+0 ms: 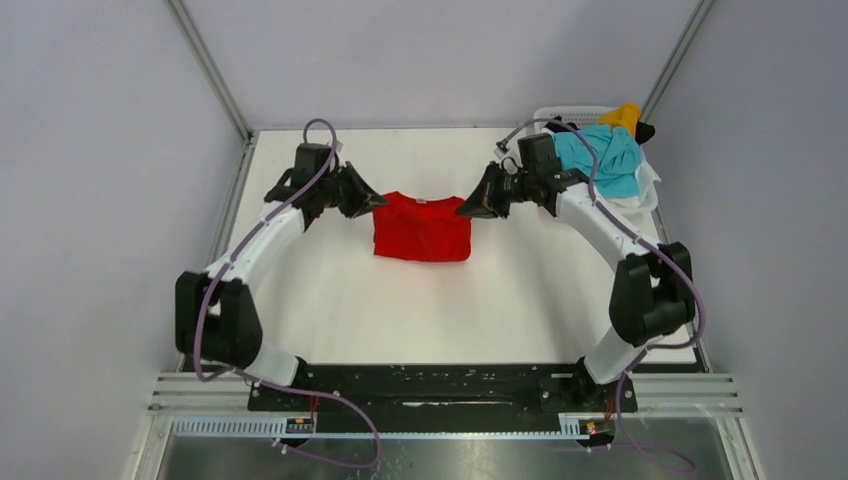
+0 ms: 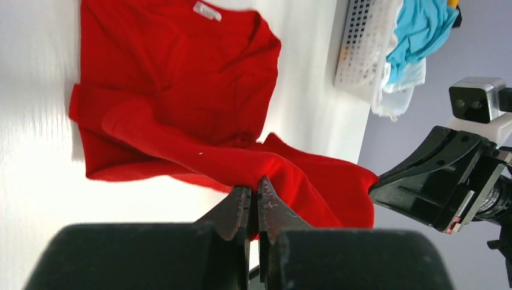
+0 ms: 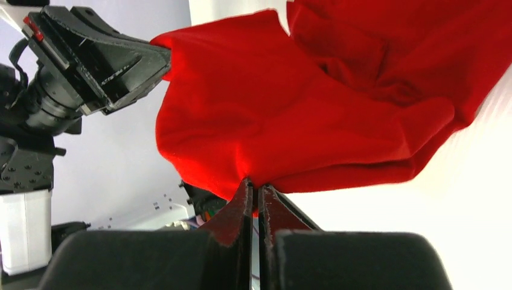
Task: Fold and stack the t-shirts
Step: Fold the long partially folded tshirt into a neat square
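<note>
**Both Grippers Pinch Red Shirt at Mid-Table**

From my remote seat, the overhead view shows the left arm arching in from the left side of the white table (image 1: 400, 310). The left gripper (image 1: 375, 203) meets the far left corner of the red shirt (image 1: 420, 230). Its wrist camera shows me the jaws closed on a fold of the red cloth, the tips pressed together with the fabric bunched between them.

The shirt sits in the middle of the table, toward the far side, between the two grippers. Most of it lies on the surface. A white neck label (image 2: 207, 10) shows on the flat part. The strip of cloth running between the two grippers is raised off the table.

At the shirt's far right corner, the right gripper (image 1: 465, 210) points in toward the left one. Its wrist camera shows me the jaws shut tight on a hanging gather of the red cloth.

Farther right, at the table's far right corner, stands a white basket (image 1: 570, 113). A turquoise shirt (image 1: 605, 155) is draped over the top of it. A yellow-orange shirt (image 1: 627, 115) and a bit of black cloth (image 1: 645, 130) show behind it.
</note>
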